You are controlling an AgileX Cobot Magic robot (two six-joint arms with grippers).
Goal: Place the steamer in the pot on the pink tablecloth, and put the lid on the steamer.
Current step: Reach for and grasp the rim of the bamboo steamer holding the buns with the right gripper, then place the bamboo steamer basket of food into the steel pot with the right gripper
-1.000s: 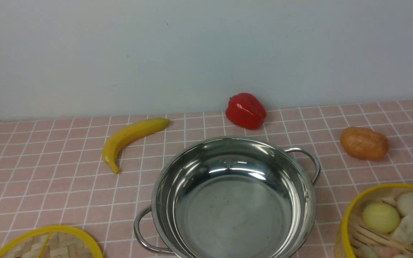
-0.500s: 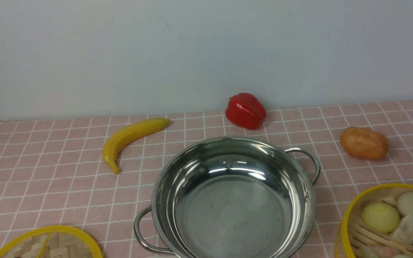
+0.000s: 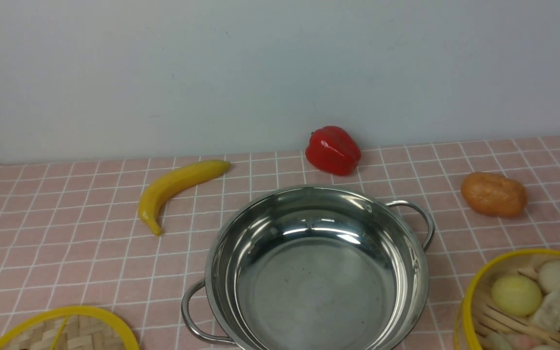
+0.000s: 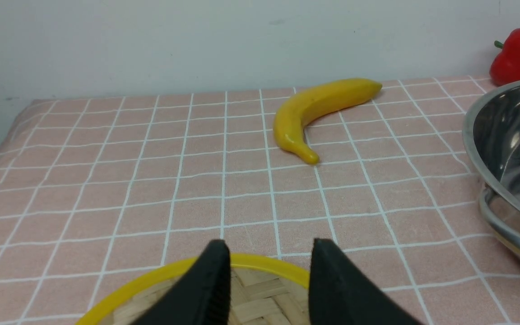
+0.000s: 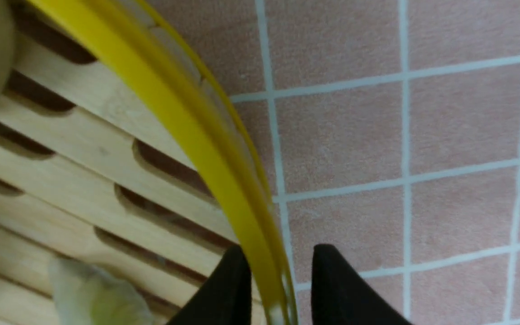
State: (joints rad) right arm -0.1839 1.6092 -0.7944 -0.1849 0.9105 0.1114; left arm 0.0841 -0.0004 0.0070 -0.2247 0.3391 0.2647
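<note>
Two sets of jaws are at work on your tabletop, one at each near corner. Your left jaws stand about half open over the lid (image 3: 71,333), which lies flat on the pink tablecloth (image 3: 66,262) at the near left. Between the black fingertips (image 4: 210,284) you see its yellow rim and woven face. They clamp nothing, and you cannot tell whether the tips touch it.

Your right jaws stand narrow and straddle the wall of the steamer (image 3: 518,253) at the near right. One fingertip (image 5: 226,293) is inside, above the slatted base and close against the yellow rim. The other is outside above the cloth, with a sliver of pink between it and the rim, so the wall is not pinched.

The steamer rests on the cloth, near the pot (image 3: 309,291) on its right and not touching it, with pale buns (image 3: 516,294) inside. The pot stands at the centre, one loop handle near left, the other far right. Beyond it you have a banana (image 3: 173,187) on the left, a red pepper (image 3: 333,149) by the wall and a brown roll (image 3: 494,194) on the right.
</note>
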